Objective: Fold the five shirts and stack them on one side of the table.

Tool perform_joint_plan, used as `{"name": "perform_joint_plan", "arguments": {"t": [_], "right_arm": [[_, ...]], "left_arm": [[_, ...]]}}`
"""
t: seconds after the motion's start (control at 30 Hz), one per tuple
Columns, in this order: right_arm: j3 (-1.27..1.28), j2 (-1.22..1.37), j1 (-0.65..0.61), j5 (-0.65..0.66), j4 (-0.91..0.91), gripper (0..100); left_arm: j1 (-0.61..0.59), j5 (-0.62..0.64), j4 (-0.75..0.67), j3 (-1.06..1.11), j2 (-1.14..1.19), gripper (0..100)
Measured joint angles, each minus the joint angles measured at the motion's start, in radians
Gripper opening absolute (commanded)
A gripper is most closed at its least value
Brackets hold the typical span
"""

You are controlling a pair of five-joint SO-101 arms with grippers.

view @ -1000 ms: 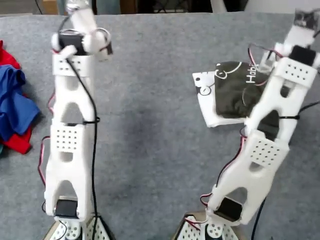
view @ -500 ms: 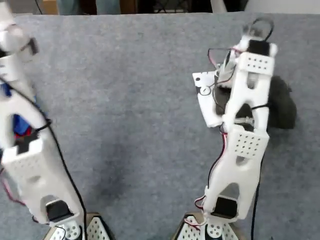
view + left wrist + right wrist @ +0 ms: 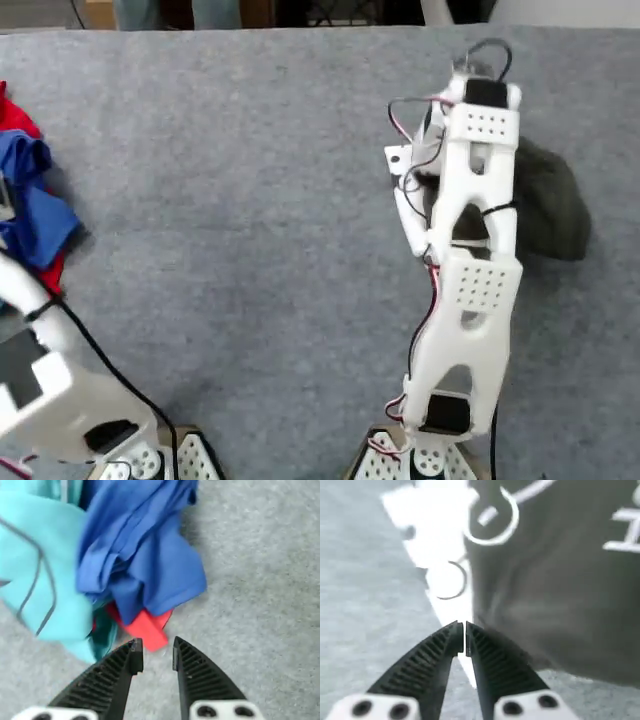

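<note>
Your left gripper (image 3: 154,654) is narrowly open, with a slim gap between its ribbed black fingers and nothing in it. Its tips are just short of a pointed corner of the red shirt (image 3: 147,627), which pokes out from under the heap. The blue shirt (image 3: 150,565) lies on top of the red one, crumpled into deep soft folds. Beside it, touching, is the teal shirt (image 3: 45,580), smoother and crossed by a thin grey line. All three are unfolded, in one loose pile at the left edge of the table (image 3: 250,200), a grey felt-like surface. In the high view you see the blue (image 3: 30,210) over the red (image 3: 15,115), with your left arm (image 3: 50,390) low beside them.

Your right gripper (image 3: 461,632) is closed, its fingers all but meeting, and it grips nothing. Its tips are over the edge of the white shirt (image 3: 435,530), just where the dark shirt (image 3: 560,580) overlaps it; you cannot tell whether they touch the cloth. The dark shirt is folded, with white print on it, and rests on the flat white one, which carries thin ring outlines. This pair sits on the table's right side, the dark (image 3: 550,205) partly behind your right arm (image 3: 470,250) and the white (image 3: 405,190) showing at the arm's left.
</note>
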Motion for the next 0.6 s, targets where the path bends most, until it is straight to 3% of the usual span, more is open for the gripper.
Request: {"name": "perform_joint_plan", "arguments": {"t": [0.17,0.33,0.6], "right_arm": [[0.032,-0.226,-0.008,0.000,0.002,1.8],[0.164,-0.364,-0.021,0.018,0.002,1.8],[0.295,-0.376,-0.052,0.054,0.002,1.8]], "left_arm": [[-0.084,0.000,0.046,0.035,-0.104,36],[-0.282,0.043,-0.089,0.167,-0.089,35],[-0.345,0.054,-0.542,0.342,0.173,19]]}}
